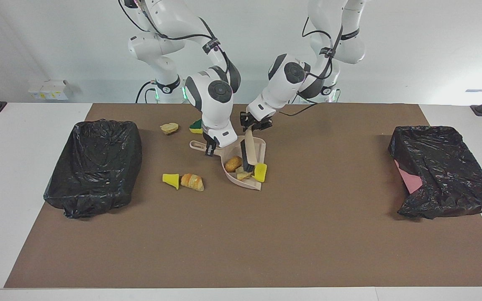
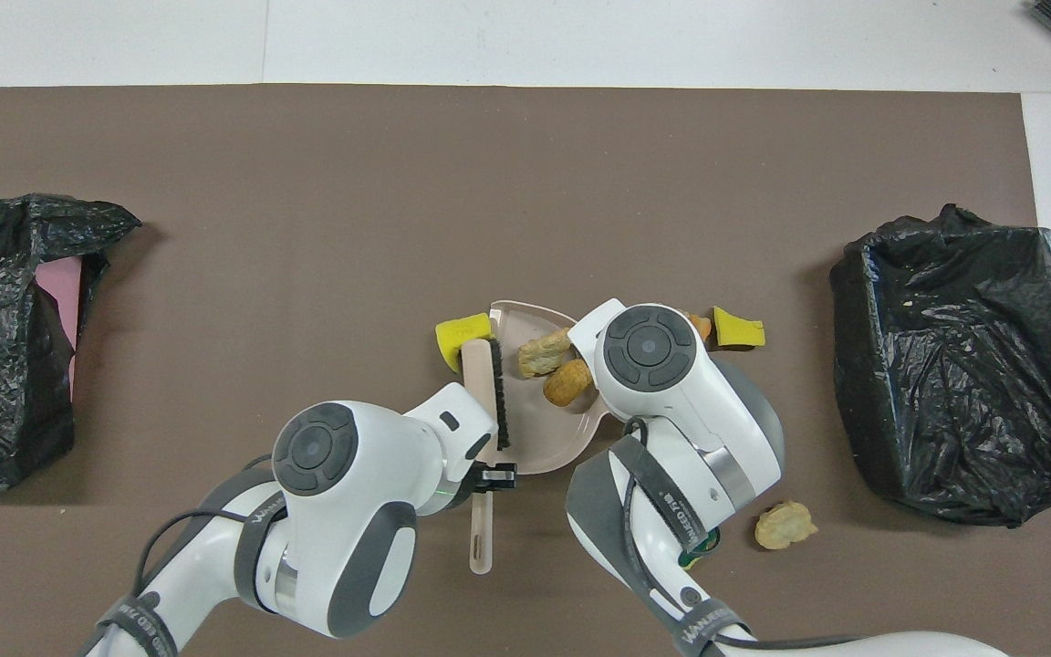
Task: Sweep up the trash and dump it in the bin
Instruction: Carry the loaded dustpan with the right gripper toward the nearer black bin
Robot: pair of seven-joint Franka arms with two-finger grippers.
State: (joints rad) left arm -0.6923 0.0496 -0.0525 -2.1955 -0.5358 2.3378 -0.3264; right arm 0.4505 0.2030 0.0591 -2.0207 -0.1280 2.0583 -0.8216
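Field notes, mid-table on brown mat [image 1: 308,234]

Beige dustpan [image 1: 257,150] sits at table centre, mouth opening toward the left arm's end. Right gripper [image 1: 210,149] low at the pan's handle [image 1: 197,145], at about 9 o'clock of the pan in the facing view; fingers look closed on the handle, hidden in overhead view by the arm's wrist.

Left gripper [image 1: 255,123] is over the robot-side rim of the pan, clamped on the beige handle of a hand brush [image 1: 247,156]. Brush runs from the gripper down into the pan, black bristles [image 2: 500,401] facing the pan's inside.

Trash, seven pieces:
- golden-brown bread lump [image 1: 233,163] and a tan bread chunk [image 1: 242,173] inside the pan, beside the bristles
- yellow sponge piece [image 1: 260,172] at the pan's open lip, at the brush tip, toward the left arm's end
- croissant [image 1: 192,182] and yellow sponge wedge [image 1: 171,180] touching each other on the mat, at 8 o'clock of the pan in the facing view, outside it
- tan bread lump [image 1: 169,128] and yellow-green sponge [image 1: 196,126] nearer the robots, at 10 o'clock of the pan, near each other; sponge partly hidden by the right arm

Two bins lined with black bags: one [image 1: 94,167] at the right arm's end, one [image 1: 442,171] at the left arm's end with pink wall showing. Both well apart from the pan
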